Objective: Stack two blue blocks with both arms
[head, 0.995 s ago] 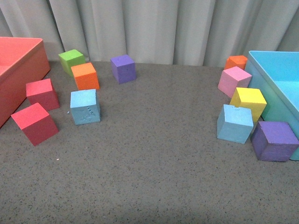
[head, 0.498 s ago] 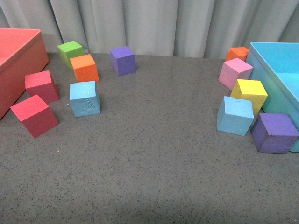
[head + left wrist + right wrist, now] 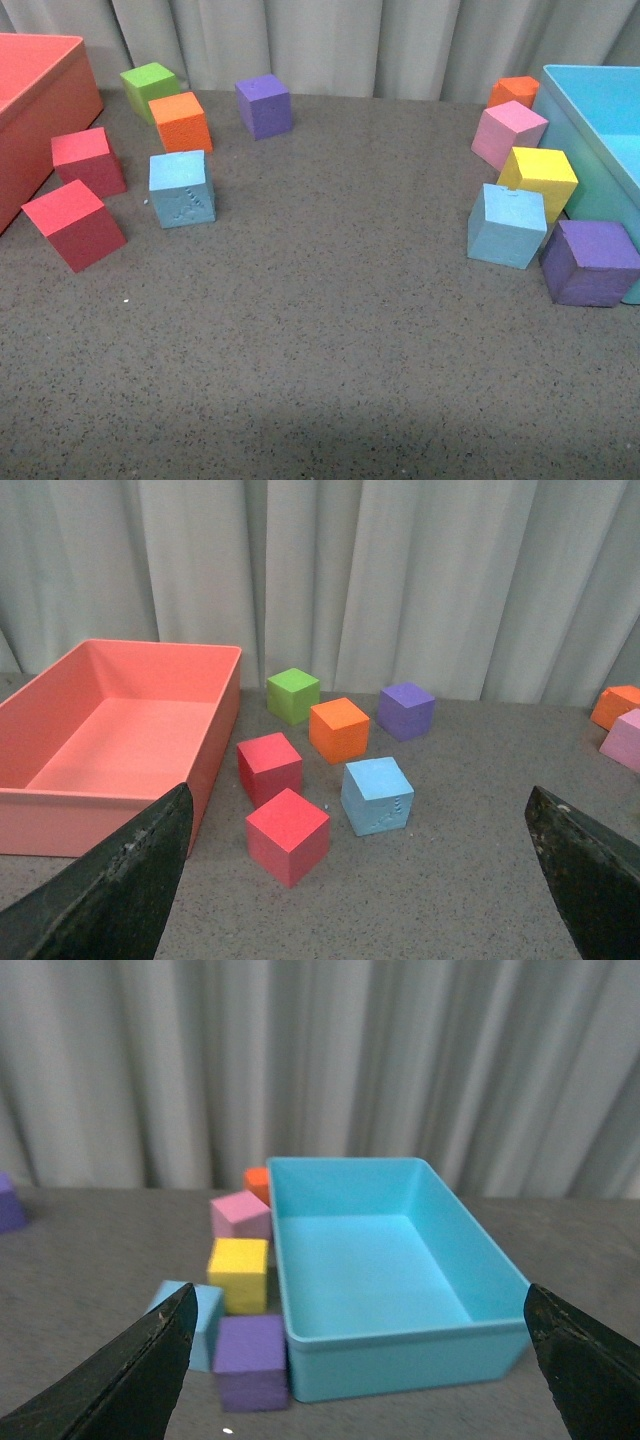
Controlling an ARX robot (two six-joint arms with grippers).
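The left end effector [image 3: 356,792] is spread wide with nothing between its two black fingers [image 3: 110,880], and the right end effector [image 3: 359,1287] is just as wide apart and empty.

The left blue block [image 3: 181,188] stands on the grey speckled tabletop [image 3: 330,330], its near face embossed with faint marks too small to read. Just behind it sits an orange cube [image 3: 181,122], with a green cube [image 3: 150,88] beyond that and a purple cube [image 3: 264,105] off to the side. Two red cubes [image 3: 74,224] lie between this block and the red bin [image 3: 45,120].

The right blue block [image 3: 506,226] is well apart from the first, across the bare middle of the tabletop. It sits tilted, close against a yellow cube [image 3: 540,180] and just beside a second purple cube [image 3: 590,262]. A pink cube [image 3: 509,133] and a small orange cube [image 3: 514,92] stand further back, all crowded along the turquoise bin [image 3: 585,140]. A pale pleated curtain [image 3: 330,40] closes the back.
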